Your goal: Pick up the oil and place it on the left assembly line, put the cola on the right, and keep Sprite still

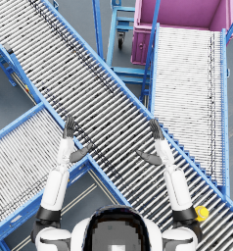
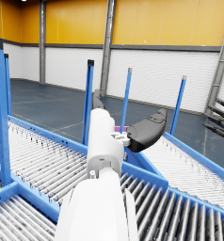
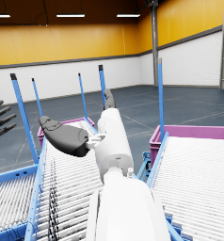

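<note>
Well apart: yellow object, right fingers.

Dark grey: my left hand and right hand, on white arms. Silver-grey stripes: rollers, edged by blue rails. Magenta: bin. Yellow: small item. Yellow above white: wall.

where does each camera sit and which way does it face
head view: on the head, looking steeply down at the conveyors; shows both arms, left hand, right hand
left wrist view: on the left forearm, looking along it toward a wall; shows forearm and left hand
right wrist view: on the right forearm, looking along it; shows forearm and right hand
shared: head and right wrist views both show the pink bin
</note>
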Controlling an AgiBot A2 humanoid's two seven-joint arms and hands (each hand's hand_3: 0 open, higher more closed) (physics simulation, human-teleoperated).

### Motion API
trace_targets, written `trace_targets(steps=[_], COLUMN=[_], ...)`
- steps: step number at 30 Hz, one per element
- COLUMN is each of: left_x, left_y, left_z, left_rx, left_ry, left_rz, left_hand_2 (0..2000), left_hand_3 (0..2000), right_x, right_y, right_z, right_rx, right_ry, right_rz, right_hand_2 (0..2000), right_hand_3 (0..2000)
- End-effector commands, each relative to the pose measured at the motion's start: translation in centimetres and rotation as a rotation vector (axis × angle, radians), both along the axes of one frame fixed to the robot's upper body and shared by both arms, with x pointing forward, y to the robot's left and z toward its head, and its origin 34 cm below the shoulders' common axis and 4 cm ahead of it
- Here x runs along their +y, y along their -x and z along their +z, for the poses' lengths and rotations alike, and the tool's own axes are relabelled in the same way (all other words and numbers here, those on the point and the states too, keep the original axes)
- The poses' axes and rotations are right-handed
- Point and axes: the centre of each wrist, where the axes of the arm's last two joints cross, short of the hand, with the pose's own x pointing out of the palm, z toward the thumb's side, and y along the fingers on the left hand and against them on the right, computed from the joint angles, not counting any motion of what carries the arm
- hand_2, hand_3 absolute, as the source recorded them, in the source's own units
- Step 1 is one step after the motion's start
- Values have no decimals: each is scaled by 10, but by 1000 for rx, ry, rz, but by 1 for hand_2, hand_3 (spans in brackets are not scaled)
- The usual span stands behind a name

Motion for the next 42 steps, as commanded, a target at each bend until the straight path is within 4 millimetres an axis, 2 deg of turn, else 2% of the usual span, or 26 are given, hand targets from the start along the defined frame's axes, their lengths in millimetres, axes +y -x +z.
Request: trace_targets(steps=[1, 42], left_x=[0, 0], left_y=[0, 0], left_z=[0, 0], left_rx=[0, 0], left_ry=[0, 0], left_rz=[0, 0], left_hand_2=[0, 0], left_hand_3=[0, 0], right_x=[0, 0], right_y=[0, 0], right_z=[0, 0], right_rx=[0, 0], right_ry=[0, 0], right_rz=[0, 0], right_hand_2=[0, 0], right_hand_3=[0, 0])
